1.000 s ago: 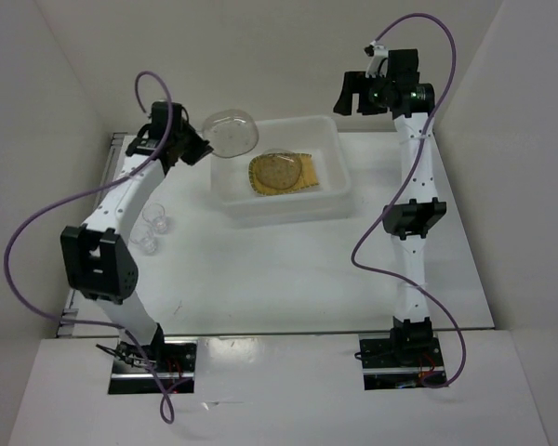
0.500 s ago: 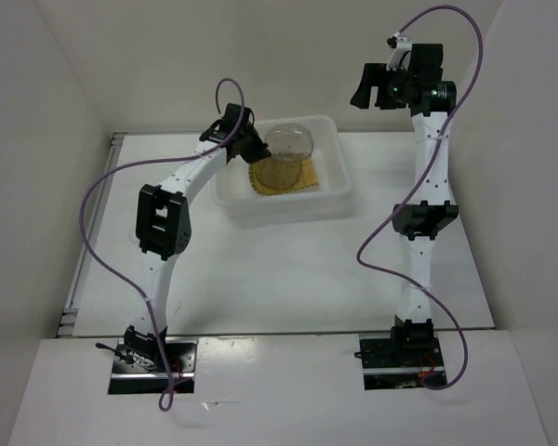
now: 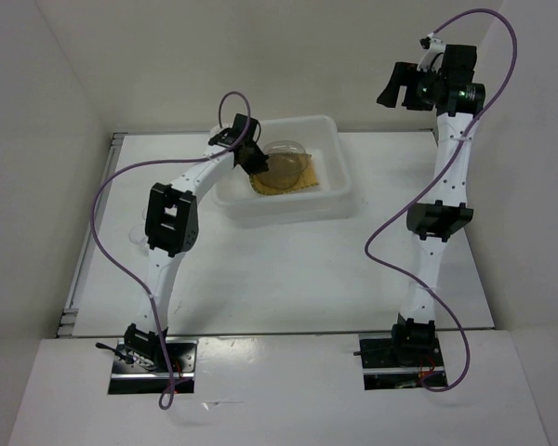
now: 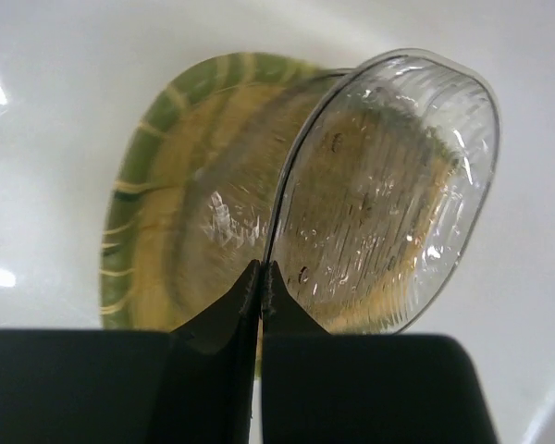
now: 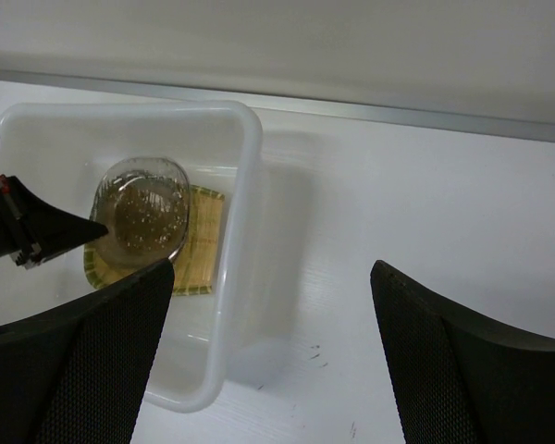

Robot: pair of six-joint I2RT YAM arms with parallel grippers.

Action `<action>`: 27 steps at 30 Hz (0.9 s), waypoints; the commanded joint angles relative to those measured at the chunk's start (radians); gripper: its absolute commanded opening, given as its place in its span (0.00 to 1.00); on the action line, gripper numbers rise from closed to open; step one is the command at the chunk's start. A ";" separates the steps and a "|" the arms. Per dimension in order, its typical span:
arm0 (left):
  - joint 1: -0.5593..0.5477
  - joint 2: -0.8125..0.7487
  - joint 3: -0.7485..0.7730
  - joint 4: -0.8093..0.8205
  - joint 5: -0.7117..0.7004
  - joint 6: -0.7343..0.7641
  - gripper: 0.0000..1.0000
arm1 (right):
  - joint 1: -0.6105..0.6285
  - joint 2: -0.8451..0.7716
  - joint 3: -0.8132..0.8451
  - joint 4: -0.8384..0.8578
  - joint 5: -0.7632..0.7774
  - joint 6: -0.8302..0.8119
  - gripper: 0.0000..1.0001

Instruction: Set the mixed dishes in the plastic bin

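The white plastic bin (image 3: 344, 190) stands at the table's back centre. Inside it lies the tan plate (image 3: 302, 178), green-rimmed in the left wrist view (image 4: 153, 213), with a round translucent plate (image 4: 217, 217) flat on top. My left gripper (image 3: 259, 160) reaches into the bin, shut on the rim of a second translucent plate (image 4: 388, 176), which hangs tilted on edge just above the tan plate (image 5: 203, 236). My right gripper (image 3: 392, 93) is raised high beyond the bin's right end, open and empty. The glass cup shows just left of the left arm.
In the right wrist view the bin's rim (image 5: 250, 176) has bare white table (image 5: 398, 213) to its right. White walls close in the table on the left, back and right. A metal rail (image 3: 93, 223) runs along the left edge.
The left arm swung right from beside the bin, carrying the translucent plate over the rim and down inside. The right arm drew back to the right and higher.
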 commanded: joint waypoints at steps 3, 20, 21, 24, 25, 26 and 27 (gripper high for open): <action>0.004 -0.047 -0.062 0.004 -0.022 -0.062 0.00 | 0.008 -0.040 0.013 -0.023 -0.043 -0.012 0.91; -0.017 -0.255 0.025 -0.030 -0.295 0.067 0.96 | -0.002 -0.030 0.013 -0.032 -0.079 -0.012 0.91; -0.006 -0.267 0.062 -0.059 -0.339 0.085 0.96 | -0.002 -0.030 0.013 -0.032 -0.079 -0.012 0.91; 0.003 -0.327 0.181 -0.192 -0.405 0.144 0.99 | -0.002 -0.021 0.013 -0.032 -0.090 -0.012 0.91; 0.017 -0.370 0.196 -0.246 -0.422 0.156 0.99 | -0.002 -0.012 0.013 -0.032 -0.090 -0.012 0.91; 0.030 -0.398 0.196 -0.269 -0.442 0.168 0.99 | -0.002 -0.012 0.013 -0.032 -0.090 -0.012 0.91; 0.031 -0.428 0.158 -0.295 -0.491 0.177 0.99 | -0.002 -0.012 0.013 -0.032 -0.090 -0.012 0.91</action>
